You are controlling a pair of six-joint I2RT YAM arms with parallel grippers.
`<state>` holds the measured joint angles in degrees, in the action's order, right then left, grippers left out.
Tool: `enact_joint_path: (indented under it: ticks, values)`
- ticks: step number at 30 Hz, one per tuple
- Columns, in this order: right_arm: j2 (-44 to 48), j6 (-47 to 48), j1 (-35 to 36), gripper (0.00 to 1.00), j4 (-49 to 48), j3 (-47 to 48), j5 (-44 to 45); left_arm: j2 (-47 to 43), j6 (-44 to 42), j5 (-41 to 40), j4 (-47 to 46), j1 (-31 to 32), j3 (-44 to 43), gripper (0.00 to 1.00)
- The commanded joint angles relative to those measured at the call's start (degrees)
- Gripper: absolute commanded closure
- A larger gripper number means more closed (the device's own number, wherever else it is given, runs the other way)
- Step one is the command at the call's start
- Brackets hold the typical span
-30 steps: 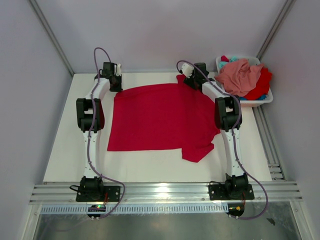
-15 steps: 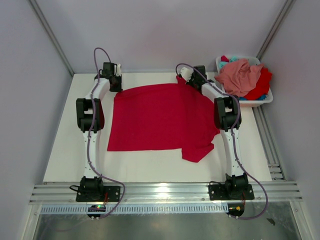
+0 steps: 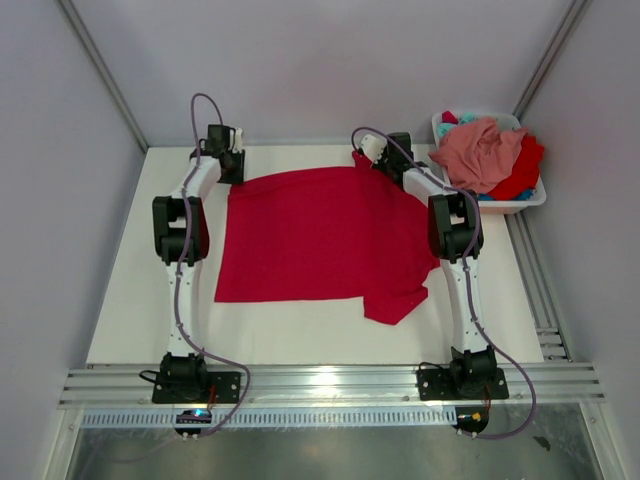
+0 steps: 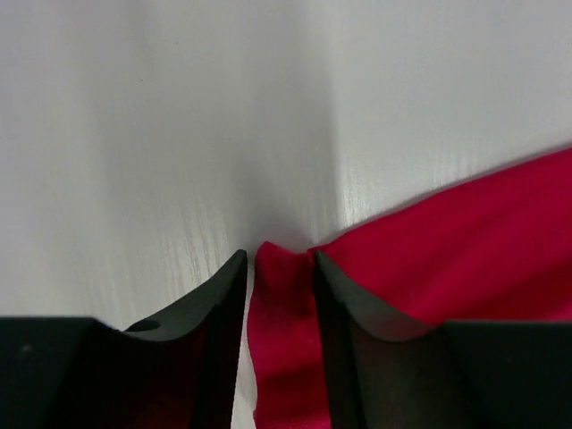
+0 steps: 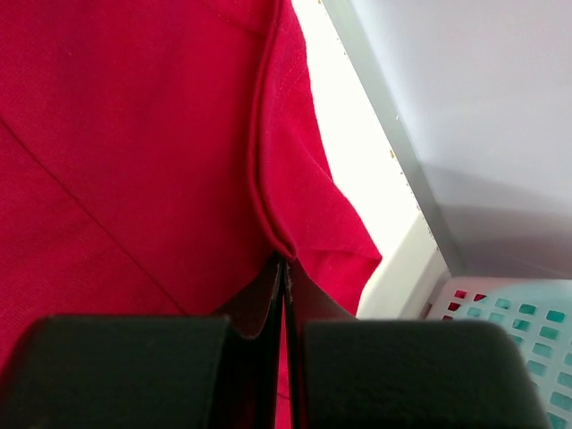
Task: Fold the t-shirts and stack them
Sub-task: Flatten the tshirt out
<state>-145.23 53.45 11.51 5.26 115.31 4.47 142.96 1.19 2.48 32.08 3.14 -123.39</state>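
A bright red t-shirt (image 3: 320, 235) lies spread wide and flat on the white table, its near right corner folded over. My left gripper (image 3: 232, 170) is at the shirt's far left corner. In the left wrist view its jaws (image 4: 279, 259) stand slightly apart, and the red corner (image 4: 281, 340) lies loose between them. My right gripper (image 3: 365, 152) is at the far right corner. In the right wrist view it (image 5: 284, 261) is shut on a fold of the red cloth (image 5: 134, 134). A salmon pink t-shirt (image 3: 480, 150) lies on top of another red one (image 3: 522, 170) in the basket.
The white plastic basket (image 3: 530, 202) stands at the table's far right corner, close to my right gripper, and its lattice wall (image 5: 509, 313) shows in the right wrist view. A bit of teal cloth (image 3: 468, 119) peeks out at its back. Grey walls close in on three sides.
The right gripper has closed on the red shirt's far right edge and shifted slightly down. The left gripper's jaws have parted from shut. The shirt lies as before.
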Motion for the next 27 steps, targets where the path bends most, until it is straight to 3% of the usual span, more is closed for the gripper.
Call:
enact_joint_path:
  ticks: [1,2,3,4,11,15,21,27]
  values:
    - [2.6,-1.1,0.3,0.97,0.4,-2.2,-0.3,-2.7,-4.3,-4.9,2.7,-0.2,0.8,0.63]
    - [2.7,-1.2,0.4,0.97,0.1,-2.4,-0.3,-3.1,-4.7,-5.3,2.6,-0.2,1.5,0.70]
    - [2.8,-1.5,0.3,0.97,-0.3,-2.6,0.3,-3.5,-4.8,-5.6,1.7,-0.2,2.0,0.99]
    - [2.8,-2.3,0.3,0.97,-1.1,-2.6,0.5,-3.7,-4.8,-5.5,1.2,-0.2,2.5,1.00]
    - [4.0,-3.1,0.4,0.97,-2.7,-3.2,2.0,-4.9,-4.5,-2.8,0.1,-0.2,2.7,1.00]
    - [3.9,-4.3,0.4,0.97,-10.7,-3.8,6.4,-4.9,-5.0,-4.7,-2.4,-0.2,2.3,1.00]
    - [5.5,-10.4,0.3,0.97,-19.8,-4.4,14.1,-2.7,-4.3,-4.7,-0.5,-0.1,-6.7,1.00]
    - [10.0,-17.8,0.3,0.97,-16.1,-4.7,11.9,-4.5,-5.6,-4.9,0.1,0.6,-13.3,1.00]
